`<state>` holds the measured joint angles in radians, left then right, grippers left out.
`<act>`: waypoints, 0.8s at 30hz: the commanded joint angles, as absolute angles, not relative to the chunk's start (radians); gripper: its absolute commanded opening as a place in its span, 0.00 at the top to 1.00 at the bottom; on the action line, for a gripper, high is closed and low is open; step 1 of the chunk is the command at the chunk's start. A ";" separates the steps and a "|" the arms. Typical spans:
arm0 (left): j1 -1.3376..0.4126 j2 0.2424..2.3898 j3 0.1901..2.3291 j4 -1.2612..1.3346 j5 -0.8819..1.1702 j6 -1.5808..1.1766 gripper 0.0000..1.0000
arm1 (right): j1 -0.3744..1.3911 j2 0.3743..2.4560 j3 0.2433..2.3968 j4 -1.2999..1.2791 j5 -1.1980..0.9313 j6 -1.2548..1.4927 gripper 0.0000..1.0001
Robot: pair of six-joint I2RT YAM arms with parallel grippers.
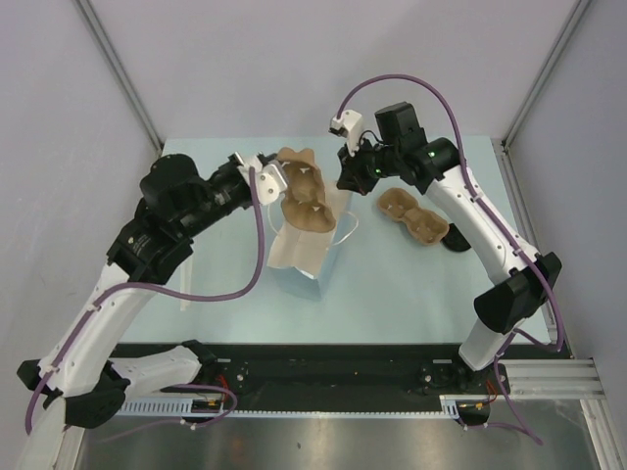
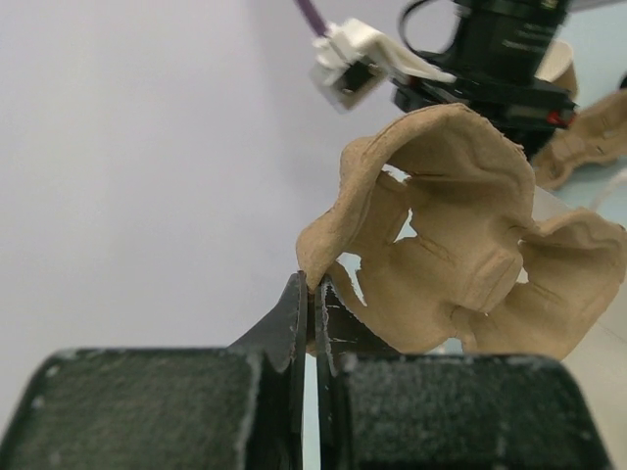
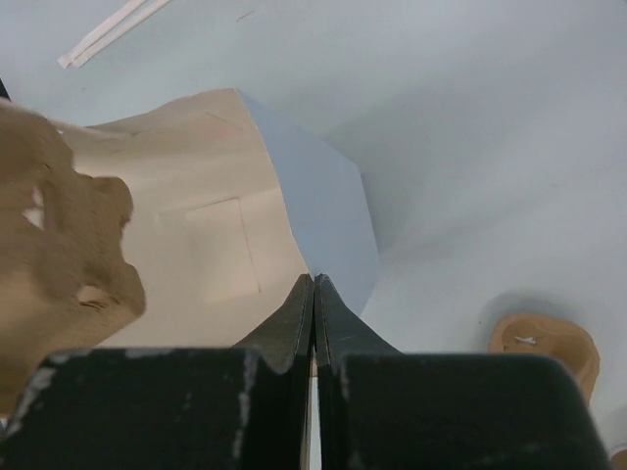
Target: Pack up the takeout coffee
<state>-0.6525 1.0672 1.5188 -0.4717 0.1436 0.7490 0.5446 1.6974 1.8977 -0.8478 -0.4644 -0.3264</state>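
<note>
Left gripper (image 2: 312,284) is clamped on the edge of a brown pulp carrier (image 1: 302,191), held in the air over the open mouth of the light-blue bag (image 1: 299,257), centre of the top view. Right gripper (image 3: 313,284) is closed, pinching the bag's upper rim on its right side. A second carrier (image 1: 413,215) lies on the table (image 1: 411,284), right of the bag. The takeout coffee cup can't be picked out for sure in any view.
</note>
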 commanded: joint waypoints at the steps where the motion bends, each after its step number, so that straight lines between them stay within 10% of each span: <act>1: -0.702 1.049 1.462 -0.486 0.163 0.825 1.00 | 0.560 1.664 1.901 -0.801 -0.502 -0.298 1.00; 24: -0.788 1.124 1.215 -0.489 0.017 0.818 1.00 | 0.583 1.674 1.902 -0.810 -0.540 -0.304 1.00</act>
<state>-0.7799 1.1076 1.2400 -0.5179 0.0395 0.8463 0.5808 1.6974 1.8957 -0.8364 -0.5064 -0.3145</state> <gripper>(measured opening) 0.021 0.009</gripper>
